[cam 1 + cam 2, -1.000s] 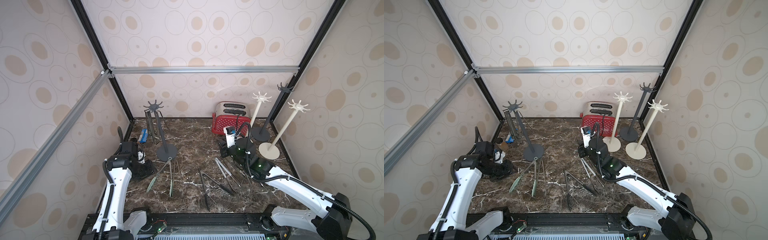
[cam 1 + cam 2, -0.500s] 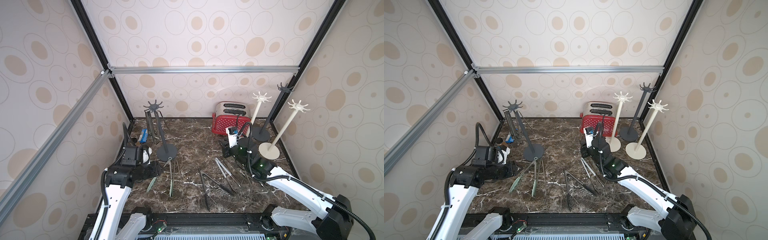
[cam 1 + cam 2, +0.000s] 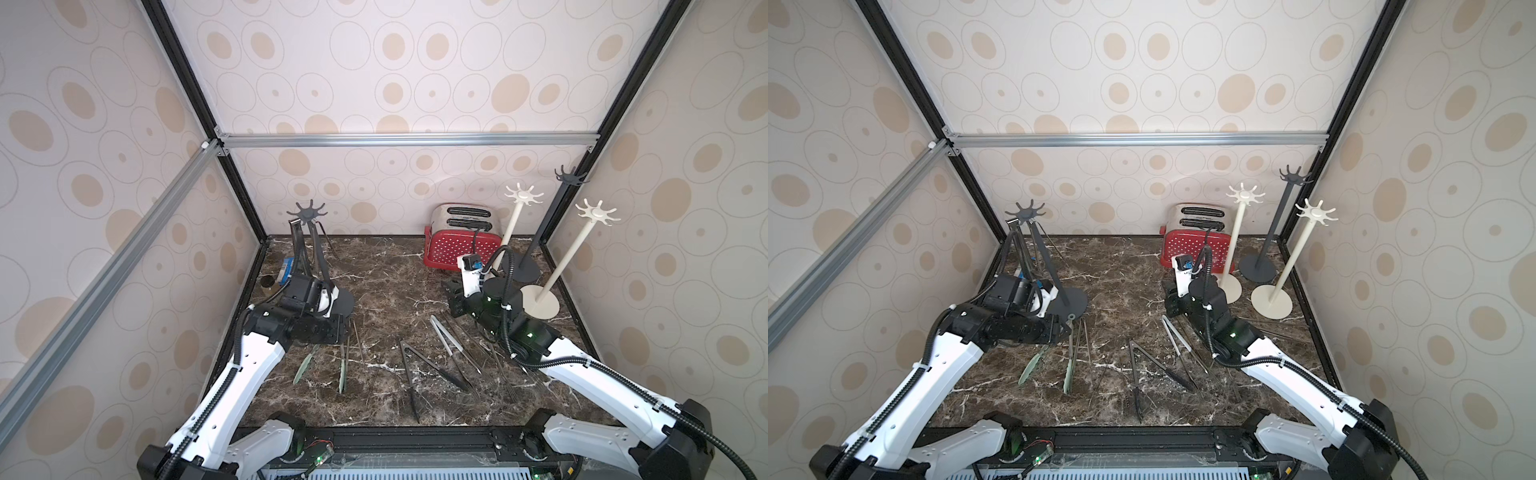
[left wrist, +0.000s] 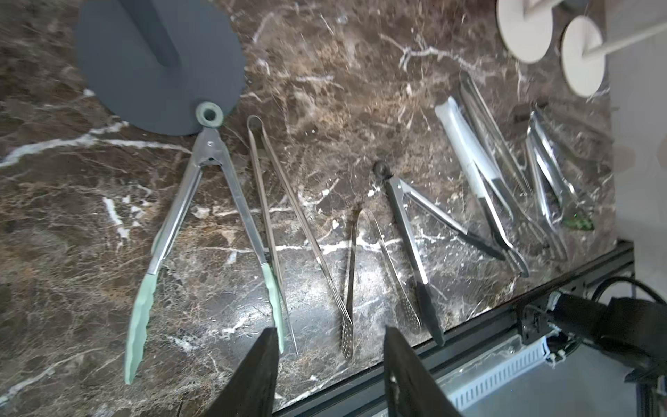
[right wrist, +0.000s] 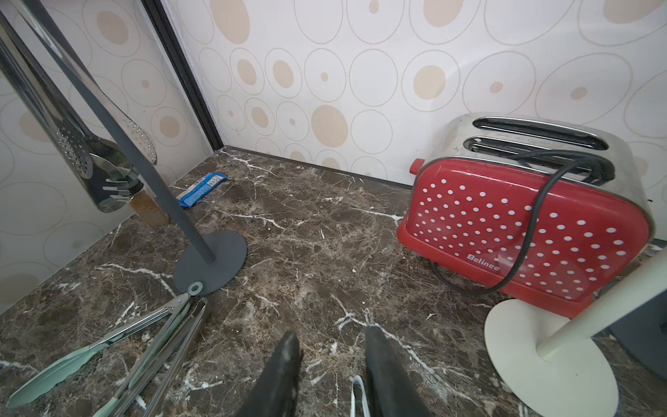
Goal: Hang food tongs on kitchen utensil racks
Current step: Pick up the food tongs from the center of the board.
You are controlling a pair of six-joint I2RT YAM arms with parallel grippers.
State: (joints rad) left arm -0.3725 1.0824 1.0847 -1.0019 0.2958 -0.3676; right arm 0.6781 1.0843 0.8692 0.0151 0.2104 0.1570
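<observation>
Marble tabletop (image 4: 325, 90) bears shiny V-shaped tongs (image 4: 211, 148), one green-tipped; left gripper (image 4: 329, 331), right gripper (image 5: 331, 335) gape empty.

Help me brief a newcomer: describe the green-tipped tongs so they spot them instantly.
Find the dark grey rack standing alone, left on the table. At the near edge of its round base lie the tongs, spread in a V. Only this pair has a pale green ring and tips.

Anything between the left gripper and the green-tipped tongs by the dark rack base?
Nothing visible. The left gripper hangs open above the steel tongs with pale green tips, which lie uncovered; slim all-steel tongs lie close beside one arm.
</observation>
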